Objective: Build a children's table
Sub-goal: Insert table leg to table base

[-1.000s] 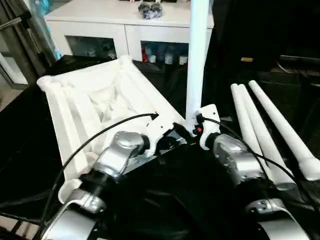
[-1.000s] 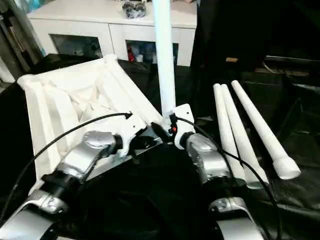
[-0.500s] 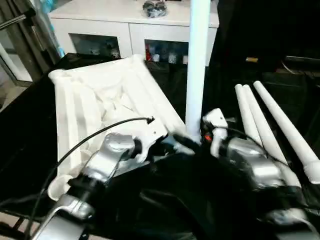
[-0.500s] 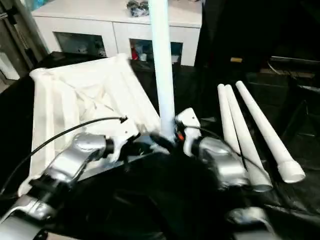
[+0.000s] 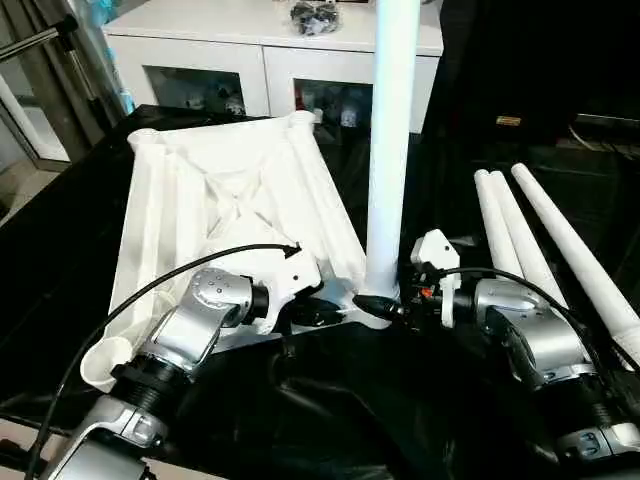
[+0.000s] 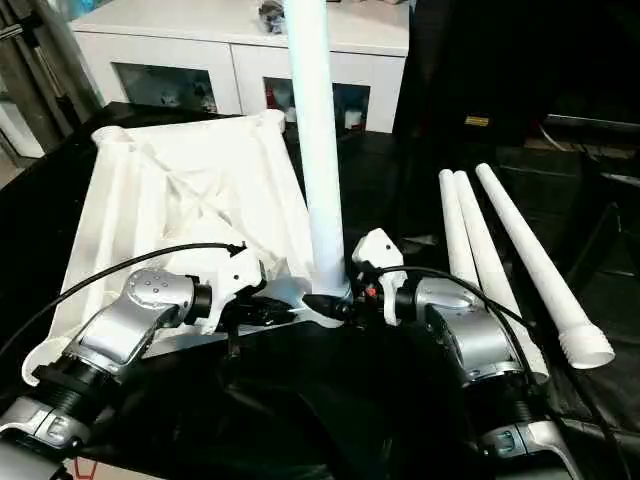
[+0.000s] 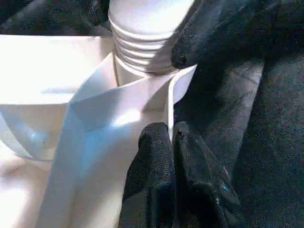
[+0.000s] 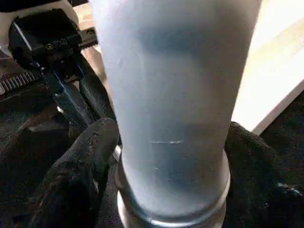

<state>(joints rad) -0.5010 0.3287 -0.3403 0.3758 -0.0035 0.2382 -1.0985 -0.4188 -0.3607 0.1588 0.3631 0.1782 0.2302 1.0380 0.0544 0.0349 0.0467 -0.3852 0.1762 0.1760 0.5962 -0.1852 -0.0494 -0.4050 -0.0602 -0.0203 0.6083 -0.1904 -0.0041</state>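
The upright white tubular leg point(image 5: 392, 130) runs past the picture's top edge. Its threaded foot seems hidden behind the right hand point(image 5: 385, 306) and the white ribbed tabletop's point(image 5: 215, 210) corner.

No readable text or labels anywhere

A white cabinet point(image 5: 270, 70) with glass doors stands at the back, small items visible behind the glass. A dark, crumpled object point(image 5: 313, 14) rests on its top. Black cloth point(image 5: 330, 410) covers the work surface in front.
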